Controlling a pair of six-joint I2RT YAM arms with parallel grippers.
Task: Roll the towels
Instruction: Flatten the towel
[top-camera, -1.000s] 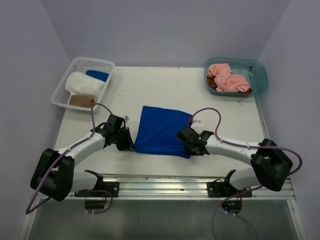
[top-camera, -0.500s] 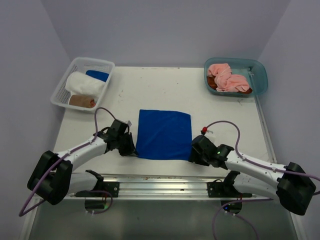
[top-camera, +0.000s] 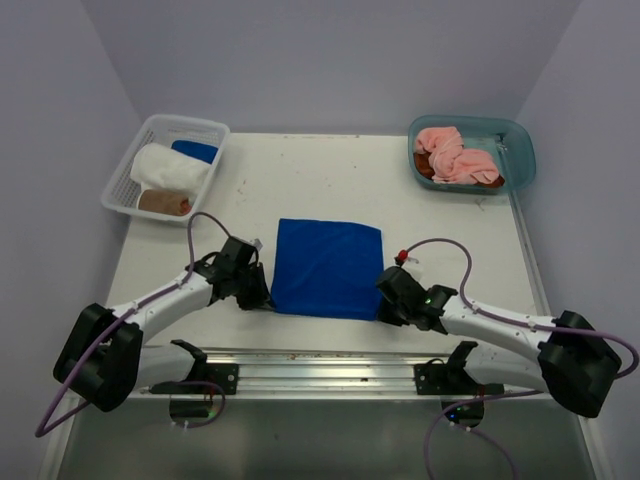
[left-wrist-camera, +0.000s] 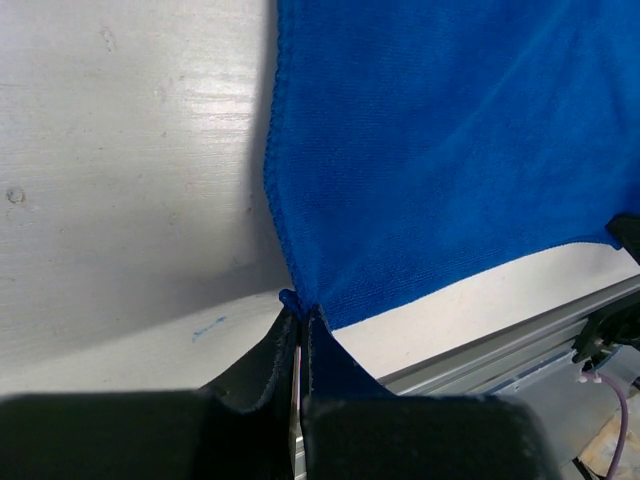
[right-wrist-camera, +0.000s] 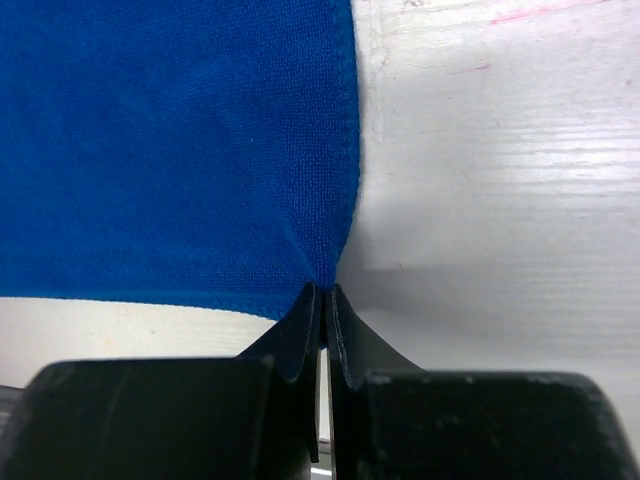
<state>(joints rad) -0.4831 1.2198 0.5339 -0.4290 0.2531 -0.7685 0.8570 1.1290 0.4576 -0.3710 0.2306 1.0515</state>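
Top external shows you the blue towel (top-camera: 328, 268) spread flat on the table (top-camera: 320, 180), close to the front edge. Your left gripper (left-wrist-camera: 301, 322) is pinched tight on the towel's near left corner. Your right gripper (right-wrist-camera: 325, 298) is clamped on its near right corner, jaws together.

Looks like a robot lab cell: white table (top-camera: 300, 180) boxed by plain walls (top-camera: 330, 60) left, far, right; metal rail (top-camera: 330, 360) at near edge carrying cabled arms (top-camera: 165, 297)
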